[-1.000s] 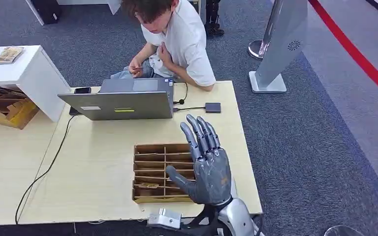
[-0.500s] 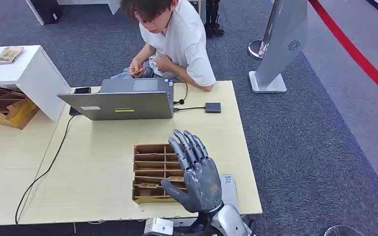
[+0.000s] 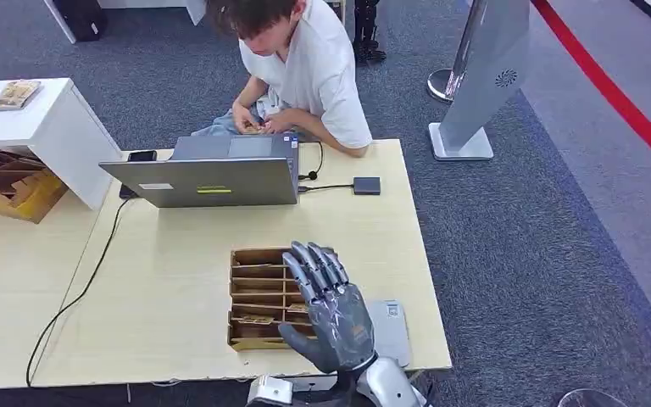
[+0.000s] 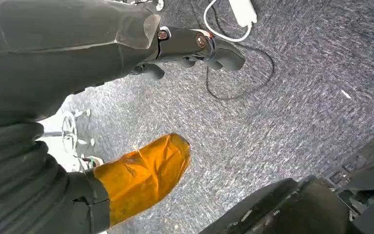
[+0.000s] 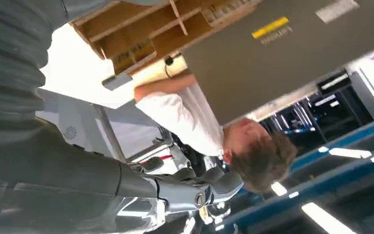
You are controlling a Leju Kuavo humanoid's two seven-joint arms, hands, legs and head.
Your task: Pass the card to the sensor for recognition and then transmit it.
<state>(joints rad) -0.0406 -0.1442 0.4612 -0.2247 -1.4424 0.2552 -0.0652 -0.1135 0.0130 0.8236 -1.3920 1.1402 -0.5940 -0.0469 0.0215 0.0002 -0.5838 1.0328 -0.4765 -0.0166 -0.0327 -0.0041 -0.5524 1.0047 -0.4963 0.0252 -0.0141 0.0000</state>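
Reaching over the card box with an empty right hand

Your right hand (image 3: 332, 314) hovers above the box (image 3: 258, 297), fingers spread, holding nothing. Lower it slowly and pinch one card (image 3: 257, 320) by its edge. That card stands on edge in a near slot, its long side running across the table (image 3: 178, 246). Your left hand (image 4: 190, 46) hangs by the floor, fingers open, holding nothing.

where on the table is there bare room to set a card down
Bare wood lies between the laptop and the cardboard divider tray, and left of the tray up to the black cable. It is crowded near the front right: the right hand hovers over the tray beside the grey sensor pad.
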